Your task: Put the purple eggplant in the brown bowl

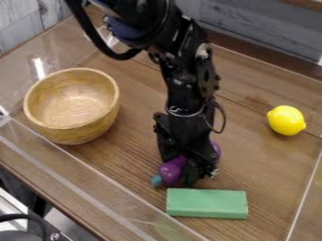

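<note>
The purple eggplant [174,169] lies on the wooden table near the front, its teal stem end pointing left. My gripper [183,168] stands straight down over it with its black fingers on either side of the eggplant, closed against it. The eggplant still rests on the table. The brown bowl [72,104] sits at the left, well apart from the gripper, and holds nothing.
A flat green block [206,200] lies just in front of the gripper. A yellow lemon [287,120] sits at the right. A clear plastic wall runs along the table's front and left edges.
</note>
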`<state>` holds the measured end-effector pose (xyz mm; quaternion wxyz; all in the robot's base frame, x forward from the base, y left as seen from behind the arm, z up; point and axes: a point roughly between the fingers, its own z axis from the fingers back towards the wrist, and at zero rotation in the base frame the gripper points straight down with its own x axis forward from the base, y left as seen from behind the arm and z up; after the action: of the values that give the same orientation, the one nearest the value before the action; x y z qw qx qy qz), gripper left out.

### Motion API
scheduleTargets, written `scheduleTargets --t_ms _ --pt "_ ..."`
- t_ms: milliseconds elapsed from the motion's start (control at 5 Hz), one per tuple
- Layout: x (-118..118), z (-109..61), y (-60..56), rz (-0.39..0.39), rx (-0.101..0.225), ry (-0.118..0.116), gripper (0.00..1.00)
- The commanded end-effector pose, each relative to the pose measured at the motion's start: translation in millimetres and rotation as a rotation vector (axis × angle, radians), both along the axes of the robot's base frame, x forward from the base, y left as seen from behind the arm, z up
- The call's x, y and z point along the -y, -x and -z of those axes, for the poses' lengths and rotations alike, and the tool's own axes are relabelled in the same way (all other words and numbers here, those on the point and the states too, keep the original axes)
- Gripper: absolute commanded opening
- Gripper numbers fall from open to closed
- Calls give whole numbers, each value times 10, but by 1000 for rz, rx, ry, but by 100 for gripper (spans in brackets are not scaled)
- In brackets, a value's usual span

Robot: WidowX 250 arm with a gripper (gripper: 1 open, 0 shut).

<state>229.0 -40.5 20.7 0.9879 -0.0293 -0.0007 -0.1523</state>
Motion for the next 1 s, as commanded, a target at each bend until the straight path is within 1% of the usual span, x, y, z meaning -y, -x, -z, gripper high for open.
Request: scheduleTargets --t_ms 0,200,600,800 --pt "-18 -64 -57 -9 28 12 0" --pt "-32 -86 -69 -20 31 20 0" --pt "-84 -230 -45 -40 34 27 0" --pt "-118 -327 -38 -52 39 27 0"
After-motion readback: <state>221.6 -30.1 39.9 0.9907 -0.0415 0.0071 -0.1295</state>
